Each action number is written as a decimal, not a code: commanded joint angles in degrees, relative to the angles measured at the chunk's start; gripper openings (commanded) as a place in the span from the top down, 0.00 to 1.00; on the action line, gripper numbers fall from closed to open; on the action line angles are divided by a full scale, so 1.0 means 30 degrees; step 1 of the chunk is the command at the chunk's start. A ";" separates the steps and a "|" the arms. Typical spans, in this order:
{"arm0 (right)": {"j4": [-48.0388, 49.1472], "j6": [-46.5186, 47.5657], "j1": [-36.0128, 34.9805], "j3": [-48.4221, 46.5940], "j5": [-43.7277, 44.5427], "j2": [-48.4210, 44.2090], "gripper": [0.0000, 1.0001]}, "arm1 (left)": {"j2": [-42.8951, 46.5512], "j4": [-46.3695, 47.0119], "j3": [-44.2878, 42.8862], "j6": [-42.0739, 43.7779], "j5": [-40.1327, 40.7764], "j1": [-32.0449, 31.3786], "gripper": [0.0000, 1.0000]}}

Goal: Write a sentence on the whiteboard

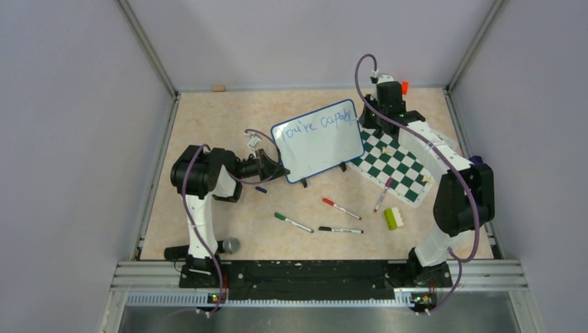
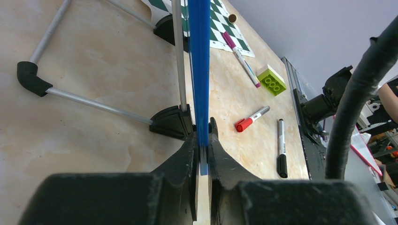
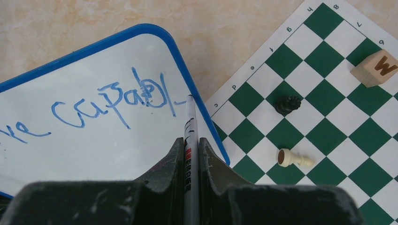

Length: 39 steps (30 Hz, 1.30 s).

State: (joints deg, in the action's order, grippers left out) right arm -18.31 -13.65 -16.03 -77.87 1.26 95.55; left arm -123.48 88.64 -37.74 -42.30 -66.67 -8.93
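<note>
Whiteboard: the whiteboard stands in the middle of the table, a bit closer to the far edge. It has a blue frame and is turned a little, so its right end points to the far right corner.
Sentence: the sentence is in blue letters along the top of the board. It reads "You're capabl" with a short line after it.
Left gripper: the left gripper is at the board's left side. In its wrist view, both fingers are pinched tight on the blue frame.
Right gripper: the right gripper is at the board's right end, toward the far right corner. It is squeezed around the held marker.
Marker tip: it touches the board just inside the blue frame, right after the last letter.
Chess mat: the chess mat lies flat by the right edge, and the board's right end is over its corner.
On the mat: a black chess piece, a white pawn on its side, and a wooden W block.
Loose pens: a green pen, a red pen and a black pen lie toward the near edge. A purple pen lies by the mat.
Green block: the green block sits near the purple pen, on the right side of the table.
</note>
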 commanded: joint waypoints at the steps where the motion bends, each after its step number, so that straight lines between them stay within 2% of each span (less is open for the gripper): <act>1: 0.1138 -0.0106 0.0286 -0.1216 -0.0048 0.0315 1.00 | 0.0591 0.1391 0.0193 0.0298 -0.0916 0.0046 0.96; 15: 0.1414 -0.0011 0.0291 -0.0782 -0.1628 0.0347 1.00 | 0.0554 0.1391 0.0168 0.0282 -0.0920 0.0076 0.96; 39: 0.0225 0.0359 0.0287 0.0370 -0.1511 0.0039 1.00 | 0.0595 0.1391 0.0194 0.0281 -0.0890 0.0076 0.96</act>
State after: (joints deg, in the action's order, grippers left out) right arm -17.23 -13.50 -15.55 -77.56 -3.14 96.07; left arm -123.48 88.66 -37.74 -42.30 -66.76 -8.88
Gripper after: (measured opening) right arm 0.102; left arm 0.129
